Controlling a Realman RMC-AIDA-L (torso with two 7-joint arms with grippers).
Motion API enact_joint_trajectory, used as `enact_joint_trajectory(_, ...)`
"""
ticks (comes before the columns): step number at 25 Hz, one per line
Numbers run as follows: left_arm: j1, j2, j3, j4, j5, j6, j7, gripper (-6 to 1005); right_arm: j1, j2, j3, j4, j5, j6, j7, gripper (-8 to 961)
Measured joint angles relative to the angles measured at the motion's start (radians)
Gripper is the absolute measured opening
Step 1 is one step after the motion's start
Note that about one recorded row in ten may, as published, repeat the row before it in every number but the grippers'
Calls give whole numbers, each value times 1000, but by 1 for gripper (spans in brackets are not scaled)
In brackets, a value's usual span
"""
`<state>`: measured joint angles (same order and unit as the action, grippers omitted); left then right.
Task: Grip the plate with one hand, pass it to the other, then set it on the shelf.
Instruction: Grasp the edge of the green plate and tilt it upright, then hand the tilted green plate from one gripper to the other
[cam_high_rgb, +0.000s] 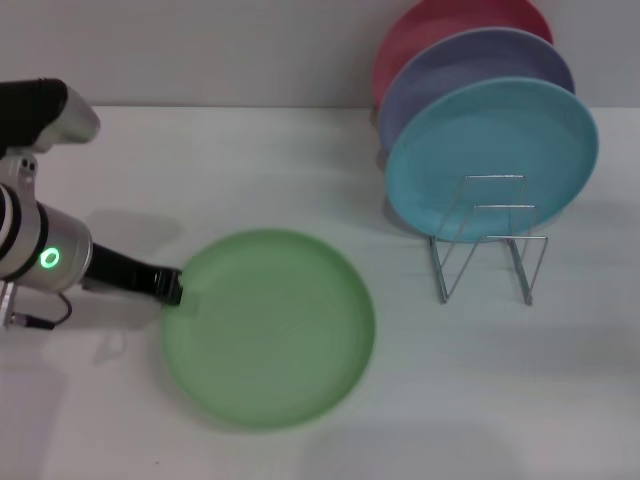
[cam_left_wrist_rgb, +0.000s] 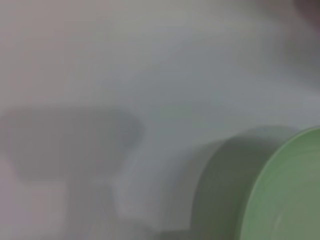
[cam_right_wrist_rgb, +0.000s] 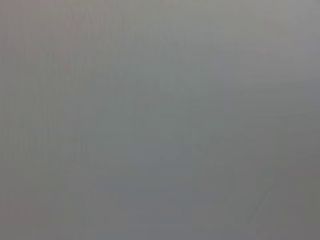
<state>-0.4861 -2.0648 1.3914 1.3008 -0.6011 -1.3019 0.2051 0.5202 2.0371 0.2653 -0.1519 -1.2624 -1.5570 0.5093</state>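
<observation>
The light green plate was held at its left rim by the left gripper, whose fingers were closed on the edge, above the white table. The wire rack stood well apart, to the right, holding a sky-blue plate.

**The white table and what rests on it**

We see a plain white table with a matte surface. Above its front the left gripper holds the light green plate by its rim. On the right side, further back, stands the silver wire rack directly on the table. In the left wrist view we see the plate's rim beside bare table.
</observation>
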Motion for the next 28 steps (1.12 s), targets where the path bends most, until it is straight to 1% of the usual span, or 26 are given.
enact_joint_trajectory(2, 4, 0, -1, 0, -3, 24, 2, 32, 0, 0, 0, 0, 0, 0, 2, 683)
enact_joint_trajectory(4, 12, 0, -1, -2, -5, 90, 4, 32, 0, -1, 0, 0, 0, 0, 4, 683)
enact_joint_trajectory(5, 20, 0, 0, -7, -4, 156, 5, 32, 0, -1, 0, 0, 0, 0, 8, 683)
enact_joint_trajectory(7, 25, 0, 1, -8, -5, 182, 6, 32, 0, -2, 0, 0, 0, 0, 11, 682)
enact_joint_trajectory(9, 41, 0, 1, -10, -8, 256, 14, 33, 0, -4, 0, 0, 0, 3, 15, 682)
enact_joint_trajectory(10, 60, -1, 0, -11, -17, 325, 25, 33, 0, -4, 0, 0, 0, 7, 16, 682)
enact_joint_trajectory(11, 60, -1, 0, -11, -17, 325, 25, 33, 0, -4, 0, 0, 0, 7, 16, 682)
enact_joint_trajectory(13, 81, -1, 1, -12, -44, 395, 44, 33, 0, -5, 0, 0, 0, 9, 17, 682)
enact_joint_trajectory(15, 81, -1, 1, -12, -44, 395, 44, 34, 0, -6, -2, 0, 0, 12, 17, 682)
enact_joint_trajectory(18, 149, -2, 19, -45, -198, 613, 179, 34, 0, -6, -6, 0, 0, 12, 17, 683)
enact_joint_trajectory(20, 179, -2, 63, -75, -275, 748, 246, 35, -1, -4, -7, 0, 0, 12, 13, 683)
enact_joint_trajectory(21, 179, -2, 63, -75, -275, 748, 246, 35, -1, -4, -7, 0, 0, 12, 13, 683)
enact_joint_trajectory(24, 202, -1, 135, -116, -323, 933, 288, 35, -1, -1, -9, 0, -3, 12, 10, 684)
enact_joint_trajectory(25, 209, -1, 185, -144, -328, 1045, 291, 35, -1, 1, -10, 0, -5, 12, 9, 684)
enact_joint_trajectory(26, 209, -1, 185, -144, -328, 1045, 291, 35, -1, 1, -10, 0, -5, 12, 9, 684)
enact_joint_trajectory(28, 214, -1, 233, -170, -328, 1142, 287, 36, -1, 2, -10, 0, -7, 12, 8, 683)
